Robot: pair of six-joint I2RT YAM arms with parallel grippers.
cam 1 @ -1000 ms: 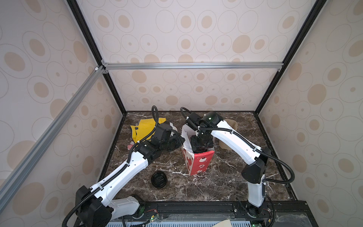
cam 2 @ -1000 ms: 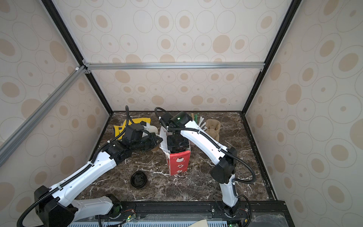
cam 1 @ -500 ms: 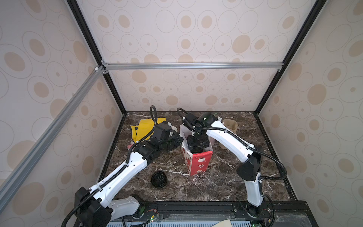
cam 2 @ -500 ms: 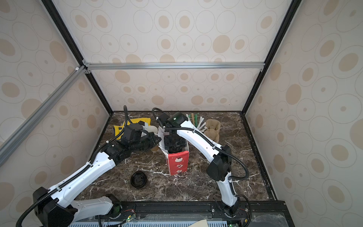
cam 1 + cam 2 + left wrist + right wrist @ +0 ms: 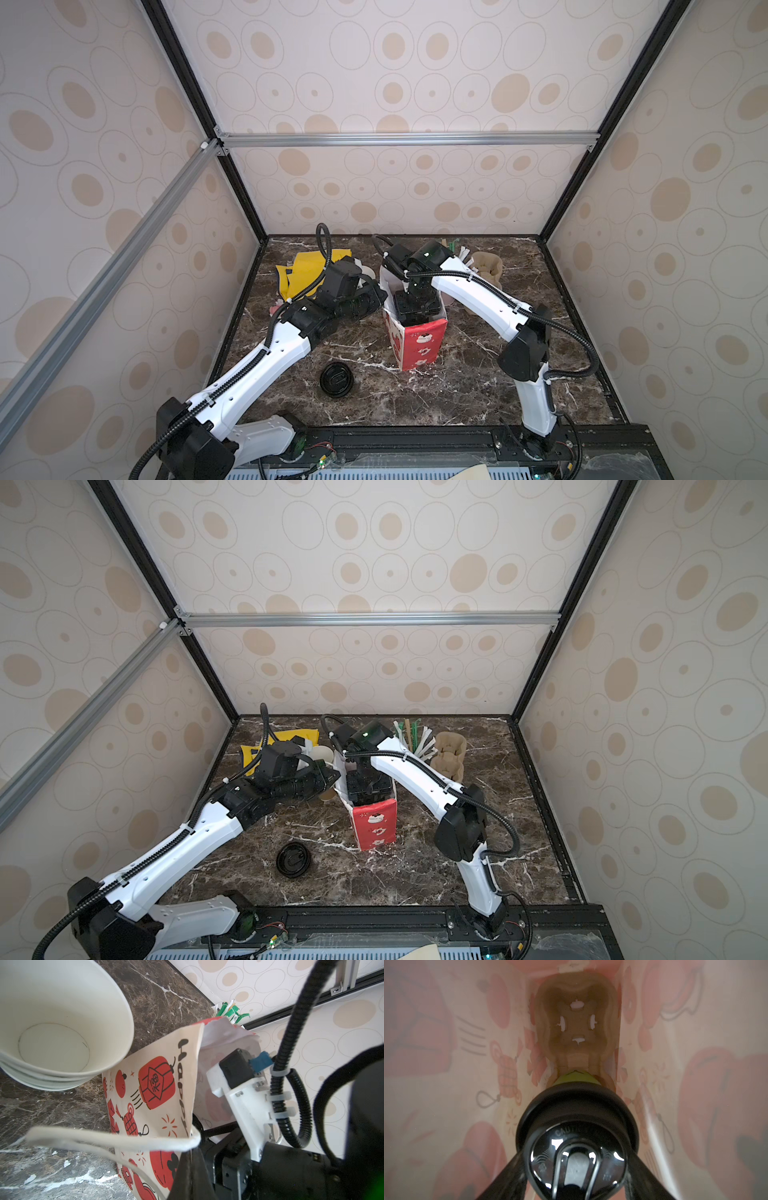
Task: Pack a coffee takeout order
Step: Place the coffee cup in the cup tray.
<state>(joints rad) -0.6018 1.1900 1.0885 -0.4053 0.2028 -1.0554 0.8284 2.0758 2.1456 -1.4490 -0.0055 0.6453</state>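
A red-and-white paper bag [image 5: 417,345] [image 5: 376,825] stands upright mid-table. My right gripper [image 5: 415,309] [image 5: 577,1167] reaches down inside it, shut on the green-sided cup [image 5: 576,1078] by its black lid [image 5: 577,1126], one finger on each side. The cup hangs over the brown pulp tray [image 5: 576,1022], which lies on the bag's floor. My left gripper [image 5: 380,297] [image 5: 191,1159] is shut on the bag's rim [image 5: 187,1105], beside the white cord handle [image 5: 104,1140]. The yellow napkin [image 5: 307,270] [image 5: 291,737] lies at the back left.
A lone black lid [image 5: 336,379] [image 5: 293,859] lies in front of the bag. A stack of lidless white cups [image 5: 52,1043] sits close behind my left wrist. More pulp trays [image 5: 449,750] and wrapped straws [image 5: 411,733] stand at the back right.
My right arm has swung a little to the left, and its gripper has sunk lower into the bag with the cup. The left arm has kept its hold and place.
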